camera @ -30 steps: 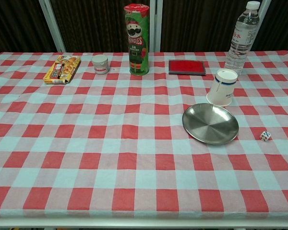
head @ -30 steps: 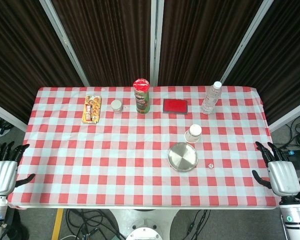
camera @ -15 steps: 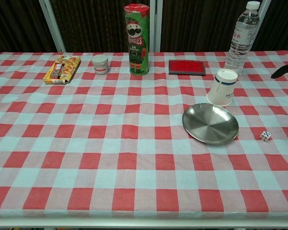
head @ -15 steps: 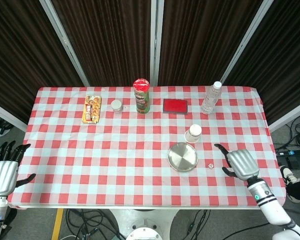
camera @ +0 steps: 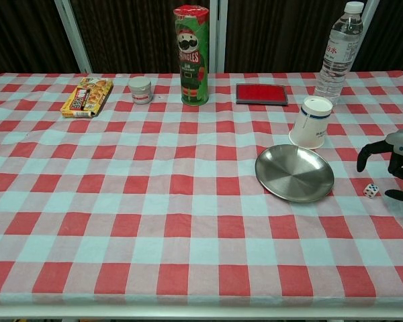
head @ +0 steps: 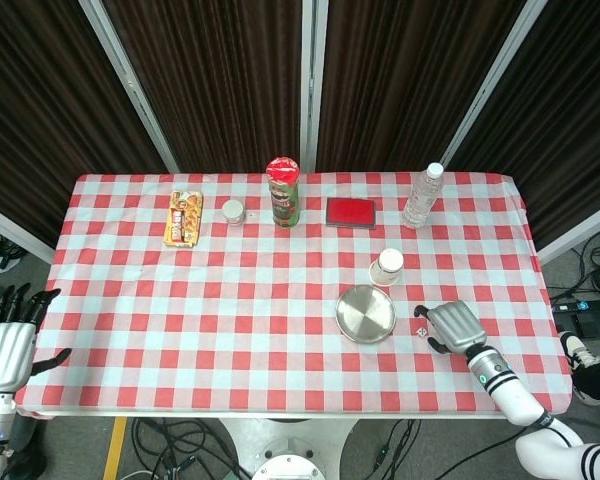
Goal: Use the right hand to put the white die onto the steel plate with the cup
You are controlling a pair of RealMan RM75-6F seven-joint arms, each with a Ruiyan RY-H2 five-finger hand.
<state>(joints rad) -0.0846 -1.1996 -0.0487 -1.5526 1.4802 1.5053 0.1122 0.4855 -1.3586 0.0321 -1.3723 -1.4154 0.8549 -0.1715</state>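
Head view: the right hand [head: 453, 325] hangs low over the checked surface [head: 230, 300] with its fingers spread and nothing in them, just at three o'clock of the white die [head: 420, 331]. The die lies on the cloth, near the steel plate [head: 365, 313] and at about four o'clock of it, not touching its rim. The paper cup [head: 386, 266] stands upturned at one o'clock of the plate, close beside it. The left hand [head: 5, 345] rests released off the surface's near left corner, fingers apart.

Chest view: the right hand [camera: 393, 161] enters from the right edge, its dark fingertips [camera: 363, 159] curling down just above and beside the die [camera: 371, 190], with no contact that I can make out. The die is a small white cube with dark pips, sitting flat on a red square at three o'clock of the plate [camera: 294, 172].

To do this step well, I judge the hand should come straight down and pinch the die between thumb and a finger on opposite faces, gently, since so small and light a cube will skid or flip if nudged sideways. Then it should lift clear of the rim before crossing.
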